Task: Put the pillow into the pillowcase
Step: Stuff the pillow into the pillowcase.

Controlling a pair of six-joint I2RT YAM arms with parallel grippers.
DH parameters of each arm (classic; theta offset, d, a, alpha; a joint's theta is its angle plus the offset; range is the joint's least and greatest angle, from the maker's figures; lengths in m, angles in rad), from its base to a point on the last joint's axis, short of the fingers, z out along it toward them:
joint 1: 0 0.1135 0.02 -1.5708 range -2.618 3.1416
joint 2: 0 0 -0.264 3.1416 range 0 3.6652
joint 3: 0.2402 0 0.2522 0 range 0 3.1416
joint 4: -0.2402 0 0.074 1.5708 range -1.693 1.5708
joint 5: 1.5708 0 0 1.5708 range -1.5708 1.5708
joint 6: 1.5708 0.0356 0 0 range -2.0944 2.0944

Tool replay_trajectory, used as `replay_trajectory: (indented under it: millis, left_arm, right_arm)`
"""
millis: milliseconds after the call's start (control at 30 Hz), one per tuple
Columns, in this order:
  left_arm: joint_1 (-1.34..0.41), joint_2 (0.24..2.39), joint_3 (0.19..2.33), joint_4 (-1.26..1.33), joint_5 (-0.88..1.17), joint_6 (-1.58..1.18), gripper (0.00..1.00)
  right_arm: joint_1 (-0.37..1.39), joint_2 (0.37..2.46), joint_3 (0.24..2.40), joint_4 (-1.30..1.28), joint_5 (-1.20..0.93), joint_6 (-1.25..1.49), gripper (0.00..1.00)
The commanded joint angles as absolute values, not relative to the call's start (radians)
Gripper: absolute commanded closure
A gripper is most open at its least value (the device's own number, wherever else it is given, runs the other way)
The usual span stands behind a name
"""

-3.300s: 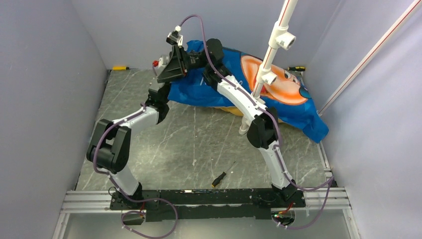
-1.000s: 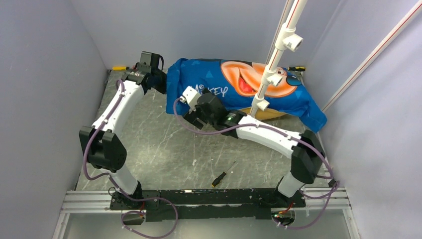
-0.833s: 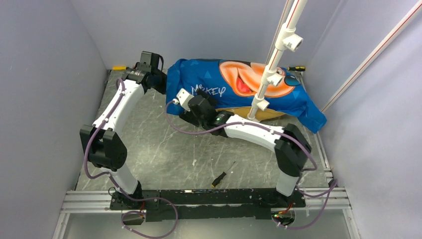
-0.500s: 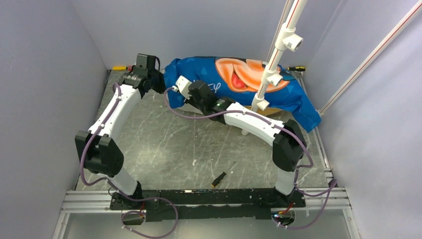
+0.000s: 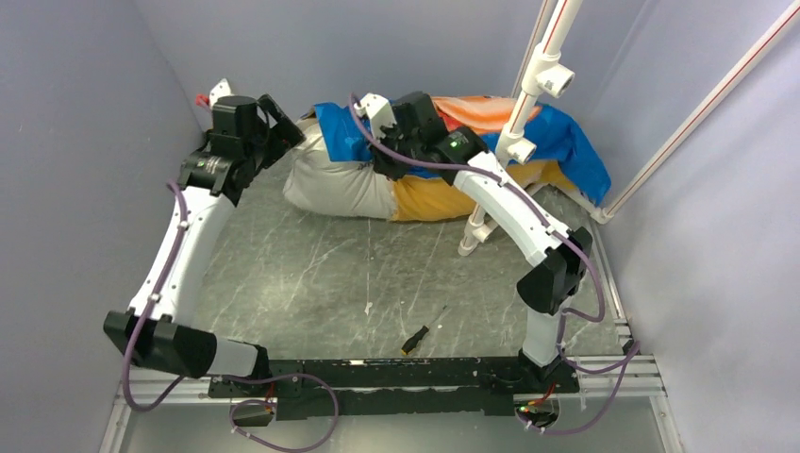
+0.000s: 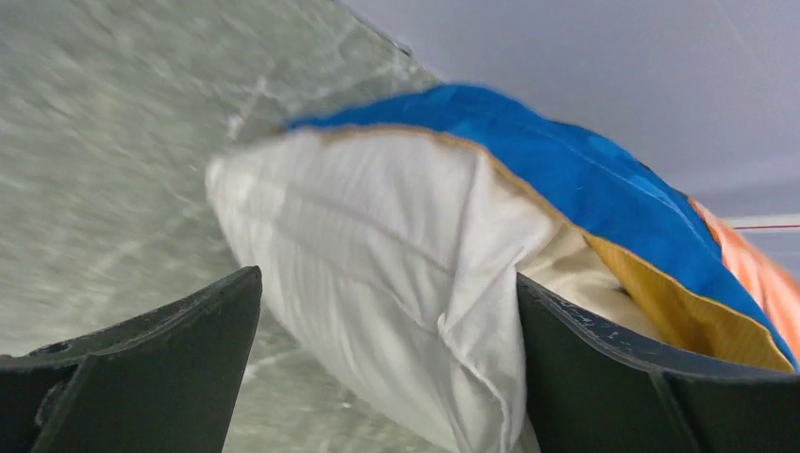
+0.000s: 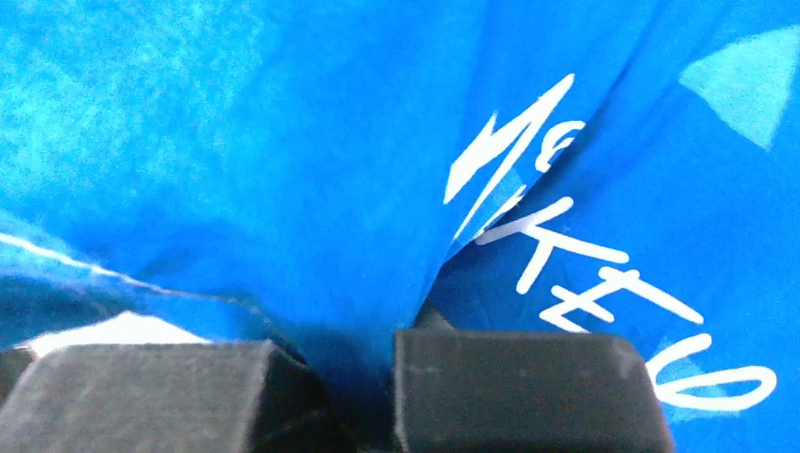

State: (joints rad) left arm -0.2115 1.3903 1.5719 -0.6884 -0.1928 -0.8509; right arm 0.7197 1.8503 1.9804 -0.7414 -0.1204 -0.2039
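Left wrist view carries the key relation: the left gripper [image 6: 387, 283] stands with its jaws spread wide and holding nothing, and the bare white end of the pillow [image 6: 358, 236] lies straight ahead of them, filling the gap; whether it touches either finger I cannot tell. The pillow's long axis runs away from these jaws into the pillowcase [image 6: 604, 189], whose blue-and-orange mouth wraps it just beyond. The right gripper [image 7: 363, 377] is pinched shut on a fold of the blue cloth directly above its fingers, near that mouth. The left arm is the nearer to the exposed end, so it looks best placed to push along the axis while the right holds the cloth.
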Motion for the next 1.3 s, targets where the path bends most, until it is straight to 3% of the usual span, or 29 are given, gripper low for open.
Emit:
replay_trajectory:
  millis: [0, 100, 267, 367, 533, 667, 733, 833, 867, 900, 933, 1033, 1200, 1267]
  left_arm:
    - [-0.183, 1.306, 1.622, -0.756, -0.263, -0.514, 0.01]
    - [-0.183, 1.249, 1.57, -0.719, -0.064, -0.42, 0.01]
    - [-0.183, 1.133, 1.42, -0.625, 0.265, -0.386, 0.06]
    - [-0.183, 1.051, 1.371, -0.62, 0.224, -0.393, 0.08]
    - [-0.183, 0.994, 1.402, -0.751, -0.064, -0.345, 0.01]
    - [-0.178, 1.064, 1.429, -0.818, 0.019, -0.289, 0.01]
    - [-0.159, 1.142, 1.435, -0.861, 0.098, -0.295, 0.0]
    - [-0.085, 1.223, 1.385, -0.84, 0.26, -0.33, 0.0]
    - [-0.071, 1.239, 1.361, -0.807, 0.282, -0.341, 0.0]
    - [-0.06, 1.251, 1.342, -0.78, 0.28, -0.348, 0.01]
    - [-0.043, 1.265, 1.328, -0.748, 0.286, -0.356, 0.0]
    - [0.024, 1.306, 1.285, -0.658, 0.301, -0.397, 0.01]
    - [0.105, 1.364, 1.23, -0.554, 0.332, -0.444, 0.01]
    - [0.138, 1.374, 1.212, -0.529, 0.363, -0.468, 0.01]
  right_arm:
    - [0.7, 1.867, 2.264, -0.685, -0.465, -0.055, 1.0]
    - [0.665, 1.911, 2.337, -0.686, -0.569, -0.004, 1.0]
    - [0.586, 1.941, 2.27, -0.544, -0.716, 0.202, 1.0]
    - [0.561, 2.01, 2.305, -0.547, -0.705, 0.267, 1.0]
    - [0.536, 2.192, 2.484, -0.552, -0.658, 0.402, 1.0]
    - [0.534, 2.208, 2.465, -0.393, -0.564, 0.455, 0.98]
    - [0.534, 2.163, 2.399, -0.288, -0.502, 0.447, 0.89]
    - [0.534, 2.103, 2.345, -0.234, -0.421, 0.377, 0.57]
    - [0.535, 2.082, 2.335, -0.231, -0.403, 0.35, 0.41]
    - [0.535, 2.06, 2.33, -0.229, -0.397, 0.329, 0.08]
    - [0.535, 2.037, 2.322, -0.228, -0.4, 0.306, 0.01]
    - [0.534, 1.945, 2.217, -0.196, -0.379, 0.248, 0.0]
    - [0.525, 1.737, 1.832, 0.06, -0.191, 0.338, 0.0]
    - [0.509, 1.758, 1.883, -0.063, -0.247, 0.316, 0.02]
